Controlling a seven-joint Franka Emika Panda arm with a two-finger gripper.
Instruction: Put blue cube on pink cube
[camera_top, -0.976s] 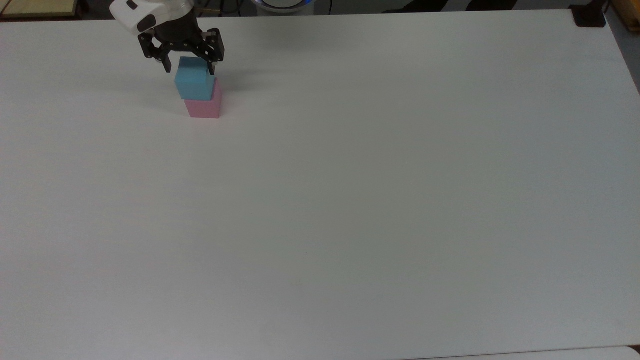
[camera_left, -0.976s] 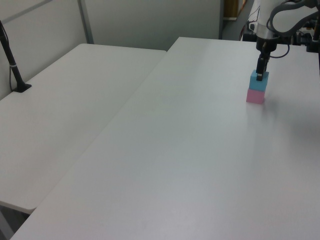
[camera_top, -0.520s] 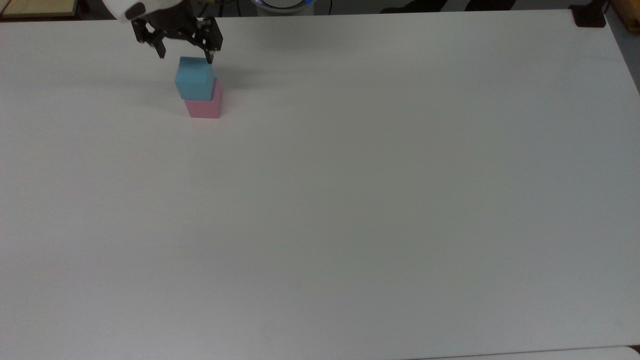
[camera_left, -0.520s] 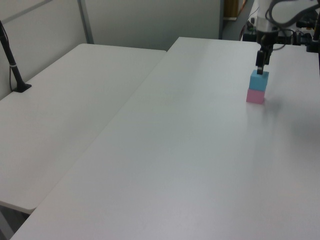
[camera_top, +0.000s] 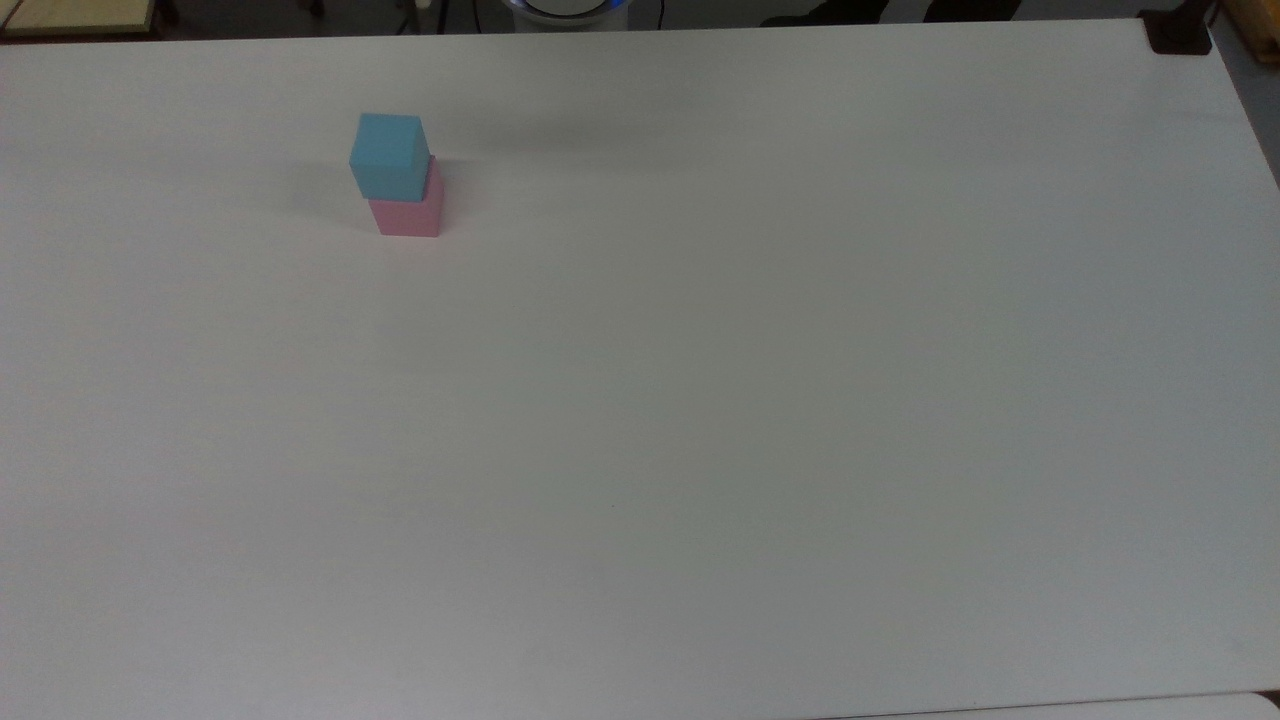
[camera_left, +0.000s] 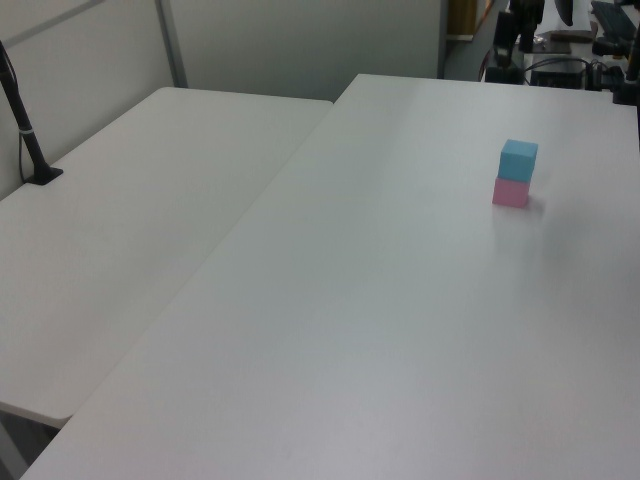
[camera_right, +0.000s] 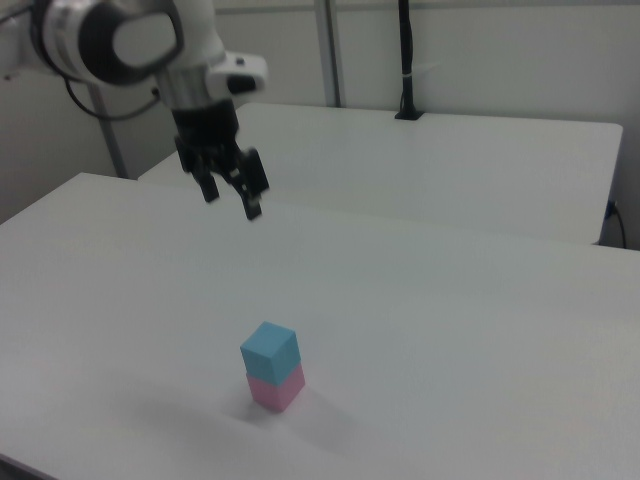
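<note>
The surface (camera_top: 700, 450) is a broad, flat white tabletop with a smooth matte finish that takes soft shadows. Toward its far side in the top view, near the top view's left, the pink cube (camera_top: 409, 213) sits flat on the surface, a small pastel block with plain, dull faces and crisp edges. The blue cube (camera_top: 388, 155) rests directly on top of it, light sky-blue, equally matte and about the same size, turned slightly so its edges do not line up with those of the cube below; in the right view the blue cube (camera_right: 269, 350) overhangs the pink cube (camera_right: 277, 389) a little at one corner. In the left view the two-block stack stands upright, blue (camera_left: 518, 160) over pink (camera_left: 511, 192). Well above and beyond the stack in the right view hangs the end effector (camera_right: 229, 192), black and angular beneath a glossy white rounded wrist, its two fingers spread apart and holding nothing. Behind it stands a second white table (camera_right: 450, 160) with a dark upright pole (camera_right: 406, 60) at its far edge.
</note>
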